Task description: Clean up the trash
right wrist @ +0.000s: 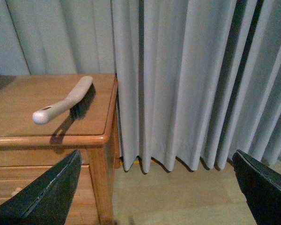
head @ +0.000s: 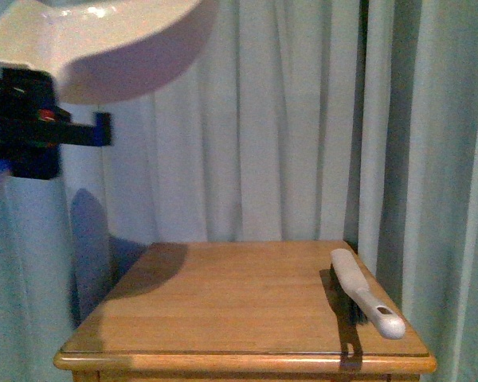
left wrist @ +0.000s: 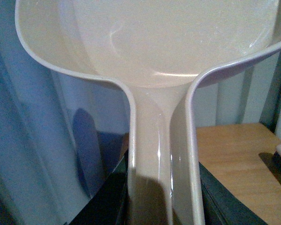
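A beige plastic dustpan [head: 119, 48] is held high in the air, above and beyond the desk's left edge, by the left gripper [head: 38, 89]. In the left wrist view the pan's handle [left wrist: 159, 140] is seen running down between the two dark fingers [left wrist: 105, 201], which are closed against its sides. The scoop [left wrist: 168, 47] is spread out beyond them, and its glossy inner face is turned to the camera. The pan's shadow [head: 155, 267] is cast over the back left corner of the wooden desk [head: 223, 310].

A white-handled brush [head: 365, 290] is laid flat on the desk top along the right edge. Its dark bristles are turned down onto the wood. Its rounded handle tip, pierced by a small slot, is pointed at the front right corner. The brush is touched by neither gripper.

The right gripper [right wrist: 154, 187] is kept off the desk, out past the right edge and lower than the top. Its fingers [right wrist: 47, 192] are spread wide, and nothing is held or touched by them. Between them the desk's front right corner post, the wooden floor [right wrist: 178, 201] and the foot of the pale grey curtain [right wrist: 178, 70] are seen. From this view the brush [right wrist: 61, 103] is shown near the desk's front right corner, and a drawer front [right wrist: 18, 187] is visible below the top.

Where the trash lies cannot be told from any of the three views.
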Action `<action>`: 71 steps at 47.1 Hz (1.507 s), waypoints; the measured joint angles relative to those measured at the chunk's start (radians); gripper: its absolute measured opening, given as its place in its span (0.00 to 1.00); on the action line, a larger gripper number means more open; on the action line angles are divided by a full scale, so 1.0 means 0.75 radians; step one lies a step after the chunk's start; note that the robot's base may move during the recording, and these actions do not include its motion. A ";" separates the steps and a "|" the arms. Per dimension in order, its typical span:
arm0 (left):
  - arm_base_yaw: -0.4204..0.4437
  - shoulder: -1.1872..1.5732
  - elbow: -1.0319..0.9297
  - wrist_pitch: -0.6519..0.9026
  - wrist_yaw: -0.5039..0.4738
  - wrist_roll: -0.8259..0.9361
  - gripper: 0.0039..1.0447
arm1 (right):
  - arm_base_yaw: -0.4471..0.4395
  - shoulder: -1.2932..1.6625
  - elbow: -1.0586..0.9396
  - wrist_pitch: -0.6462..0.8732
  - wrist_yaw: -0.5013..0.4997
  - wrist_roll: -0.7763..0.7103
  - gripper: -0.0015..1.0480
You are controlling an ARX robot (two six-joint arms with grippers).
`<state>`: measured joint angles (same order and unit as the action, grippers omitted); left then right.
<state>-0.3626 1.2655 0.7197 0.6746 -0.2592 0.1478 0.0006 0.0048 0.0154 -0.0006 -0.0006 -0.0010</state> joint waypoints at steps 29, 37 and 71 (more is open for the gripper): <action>0.450 -1.374 -0.644 -0.405 0.385 -0.280 0.25 | 0.061 0.034 0.000 0.044 0.200 -0.085 0.93; 0.453 -1.374 -0.655 -0.411 0.398 -0.290 0.25 | 0.165 0.257 0.005 0.179 0.582 -0.272 0.93; 0.453 -1.375 -0.655 -0.411 0.398 -0.296 0.25 | 0.571 2.178 1.644 -0.480 0.467 0.520 0.93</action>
<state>-0.0231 0.2344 0.2283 0.3660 0.0391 -0.0742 0.4286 1.6382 1.2488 -0.3607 0.3500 0.3893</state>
